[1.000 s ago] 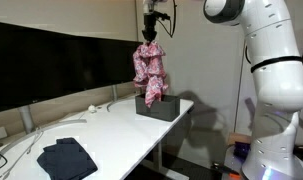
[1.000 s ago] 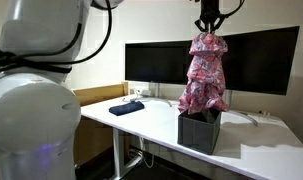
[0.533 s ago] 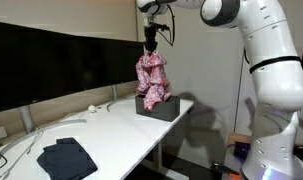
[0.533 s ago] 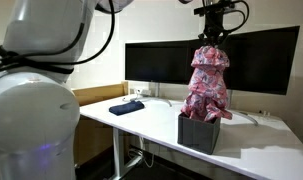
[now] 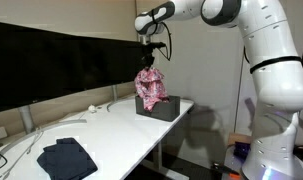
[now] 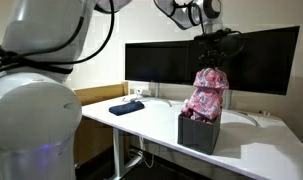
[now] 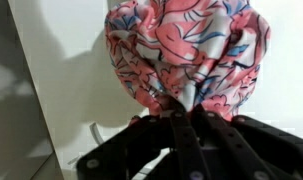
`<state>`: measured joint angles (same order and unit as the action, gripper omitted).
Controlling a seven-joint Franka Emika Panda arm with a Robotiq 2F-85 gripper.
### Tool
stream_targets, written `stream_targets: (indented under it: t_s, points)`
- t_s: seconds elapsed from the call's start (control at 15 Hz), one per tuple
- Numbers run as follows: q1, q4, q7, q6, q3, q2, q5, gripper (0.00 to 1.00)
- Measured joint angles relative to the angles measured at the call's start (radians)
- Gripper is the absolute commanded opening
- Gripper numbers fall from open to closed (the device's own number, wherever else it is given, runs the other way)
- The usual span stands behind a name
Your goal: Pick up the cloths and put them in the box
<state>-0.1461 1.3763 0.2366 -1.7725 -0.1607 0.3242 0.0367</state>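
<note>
The navy cloth (image 5: pixel 66 158) lies flat at the near left of the white table (image 5: pixel 116 128), not yet picked. Farther right, the pink floral cloth (image 5: pixel 151 88) hangs bunched into the dark box (image 5: pixel 169 110), so it can fold inside. The gripper (image 5: pixel 148 66) pinches its top, pointing straight down, with the arm arching in from the right

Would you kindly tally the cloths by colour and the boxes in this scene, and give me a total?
Pink floral cloth: 1, gripped by the pincer, hanging down into the box
Dark navy cloth: 1, lying on the white table
Dark box: 1, open-topped, on the table
Total: 3
</note>
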Motion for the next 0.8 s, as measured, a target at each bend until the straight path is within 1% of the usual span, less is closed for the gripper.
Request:
stream_targets:
  t_s: [0.2, 0.4, 0.6, 0.8]
  points:
    - [0.023, 0.150, -0.030, -0.152, 0.009, -0.024, 0.056, 0.09]
    - [0.037, 0.300, -0.054, -0.257, 0.023, -0.060, 0.100, 0.09]
    - [0.045, 0.442, -0.068, -0.317, 0.028, -0.091, 0.115, 0.09]
    - [0.041, 0.564, -0.071, -0.355, 0.025, -0.096, 0.115, 0.09]
